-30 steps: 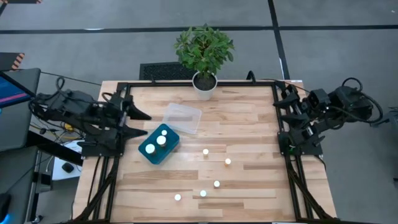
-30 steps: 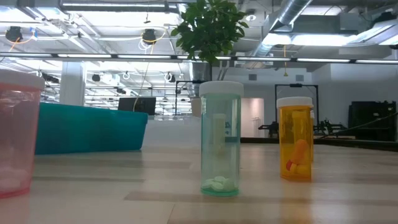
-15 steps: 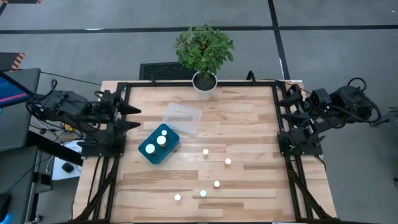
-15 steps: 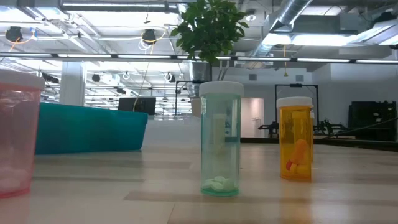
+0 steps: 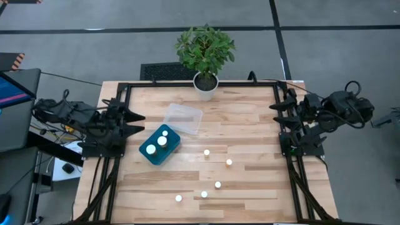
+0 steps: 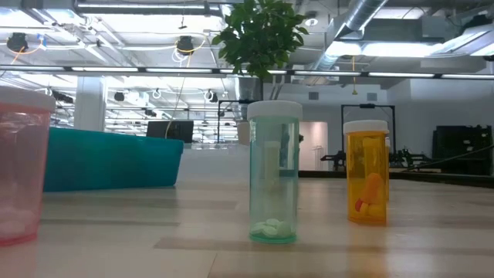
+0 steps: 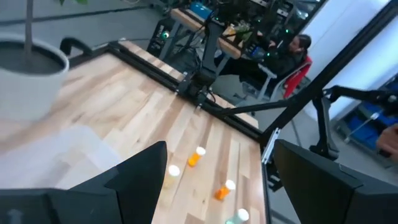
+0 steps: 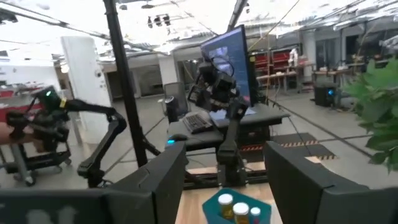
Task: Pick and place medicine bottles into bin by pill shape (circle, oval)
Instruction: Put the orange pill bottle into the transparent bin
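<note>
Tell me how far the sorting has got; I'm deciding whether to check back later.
Done: three white-capped bottles sit in the teal bin. In hand: nothing; the left end effector and right end effector hang open at the table's side edges, both empty. Left: five bottles stand loose on the table, and the clear bin looks empty.

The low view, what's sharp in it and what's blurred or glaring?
Low view: the teal-tinted bottle and orange bottle are sharp; the pink container at the edge is soft; ceiling lights glare. Left wrist view: the white plant pot is blurred.
</note>
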You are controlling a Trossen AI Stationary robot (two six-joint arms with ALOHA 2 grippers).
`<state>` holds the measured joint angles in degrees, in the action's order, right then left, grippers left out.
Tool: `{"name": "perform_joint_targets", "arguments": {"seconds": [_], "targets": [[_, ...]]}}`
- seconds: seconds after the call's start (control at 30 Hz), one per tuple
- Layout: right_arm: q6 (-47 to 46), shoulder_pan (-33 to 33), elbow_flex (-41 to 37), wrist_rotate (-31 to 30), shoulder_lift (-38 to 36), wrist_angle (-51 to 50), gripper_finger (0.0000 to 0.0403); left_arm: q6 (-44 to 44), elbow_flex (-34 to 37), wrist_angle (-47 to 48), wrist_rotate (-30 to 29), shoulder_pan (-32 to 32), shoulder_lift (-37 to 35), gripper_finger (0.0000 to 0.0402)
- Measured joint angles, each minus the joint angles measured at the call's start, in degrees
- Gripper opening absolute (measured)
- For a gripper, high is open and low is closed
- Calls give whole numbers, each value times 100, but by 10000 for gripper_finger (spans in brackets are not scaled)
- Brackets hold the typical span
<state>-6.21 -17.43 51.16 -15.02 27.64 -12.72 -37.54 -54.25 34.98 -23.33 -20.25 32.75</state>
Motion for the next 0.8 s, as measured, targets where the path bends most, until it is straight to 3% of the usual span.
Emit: {"name": "perform_joint_targets", "arguments": {"seconds": [0.23,0.63,0.8], "targets": [[-505,0,0,-8,24,-22,226,-984,747,-309,421,2,139,288],[-1039,0,7,-9,499,-281,226,-612,1054,-2321,2410,-327,2187,288],[-1193,-2,4,-8,711,-180,226,-601,1054,-3389,3176,-511,2657,288]]}}
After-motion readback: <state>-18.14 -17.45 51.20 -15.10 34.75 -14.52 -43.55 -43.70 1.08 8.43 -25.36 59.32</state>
